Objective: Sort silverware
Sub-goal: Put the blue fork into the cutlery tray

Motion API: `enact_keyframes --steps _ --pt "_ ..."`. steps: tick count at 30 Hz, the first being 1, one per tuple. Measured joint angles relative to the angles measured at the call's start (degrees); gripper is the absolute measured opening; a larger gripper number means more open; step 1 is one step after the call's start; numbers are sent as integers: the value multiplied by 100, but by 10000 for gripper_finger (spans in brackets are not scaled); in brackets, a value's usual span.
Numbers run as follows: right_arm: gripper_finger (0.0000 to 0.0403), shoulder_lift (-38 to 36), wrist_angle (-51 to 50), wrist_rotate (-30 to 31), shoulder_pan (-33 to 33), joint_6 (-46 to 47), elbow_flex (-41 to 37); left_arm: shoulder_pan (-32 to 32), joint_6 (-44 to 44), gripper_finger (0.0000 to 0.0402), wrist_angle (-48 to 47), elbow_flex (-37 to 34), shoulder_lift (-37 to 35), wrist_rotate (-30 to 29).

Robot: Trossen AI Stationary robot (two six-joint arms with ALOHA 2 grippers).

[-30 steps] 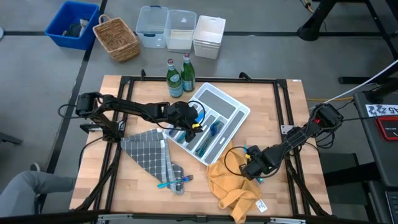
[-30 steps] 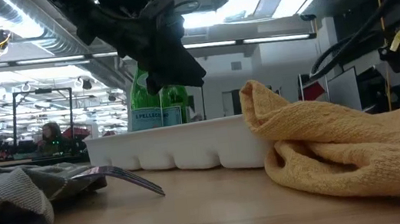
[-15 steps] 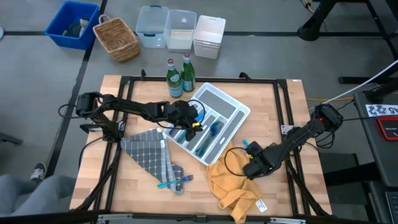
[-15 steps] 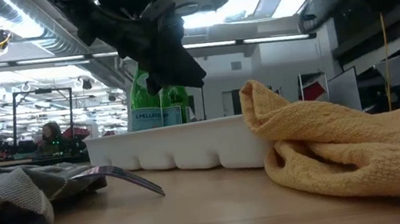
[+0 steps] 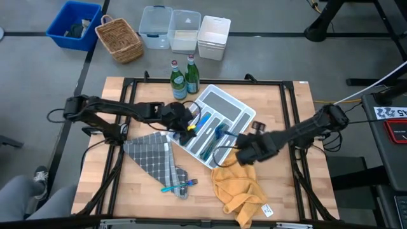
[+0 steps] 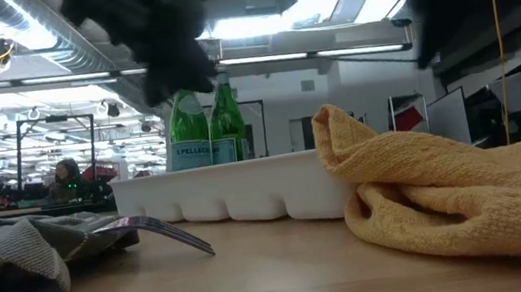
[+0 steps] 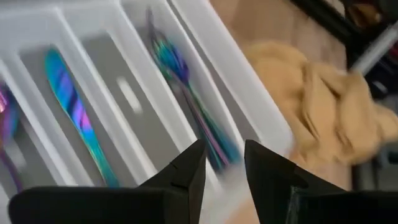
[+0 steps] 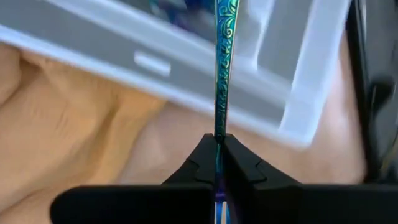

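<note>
A white divided tray (image 5: 236,124) lies mid-table with blue and teal utensils (image 5: 210,137) in its slots. Its slots also show in the left wrist view (image 7: 134,102). My left gripper (image 5: 186,124) hovers over the tray's left part, open and empty (image 7: 224,168). My right gripper (image 5: 239,150) is at the tray's near right edge, above the yellow cloth (image 5: 238,187), shut on a slim teal utensil (image 8: 222,62). One more utensil lies on the near end of a grey checked cloth (image 5: 151,158). My right gripper pinches the teal utensil between its two fingertips (image 8: 205,155), at the end nearest the gripper (image 8: 219,135). The utensil runs on in line with the fingers, out over the tray's rim and slots, lifted clear. Which end of the utensil this is cannot be told.
Two green glass bottles (image 5: 183,75) stand just beyond the tray's far edge. A wicker basket (image 5: 119,39), a blue bin (image 5: 74,24) and three plastic boxes (image 5: 184,30) sit beyond the table. The yellow cloth is bunched high in the low view (image 6: 448,192).
My right gripper has gone from the table's near right, beside the yellow cloth, up and leftward to the tray's near right edge. My left gripper has drawn back a little toward the table's left and risen over the tray.
</note>
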Motion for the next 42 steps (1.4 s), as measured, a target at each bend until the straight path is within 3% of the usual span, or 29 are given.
enact_keyframes --steps 7,12,17,22,30,42 --pt "13 -6 1965 -94 -961 -3807 3 -739 -887 100 -1236 0 -566 160" --pt "13 3 3192 -1013 -1596 -5931 6 -1407 -1434 100 -1440 0 -601 158" --pt "14 118 3460 -2088 -2072 -7356 9 -1965 -1966 100 -1401 0 -592 113" --pt "14 300 3515 -2523 -2381 -8182 -6 -2410 -2667 100 -1413 0 -590 -52" --pt "15 835 3484 -2644 -2612 -8605 -8 -2785 -3505 100 -1389 0 -590 -488" --pt "15 1304 3442 -2620 -2594 -8988 -8 -2823 -3576 100 -1393 0 -588 -540"
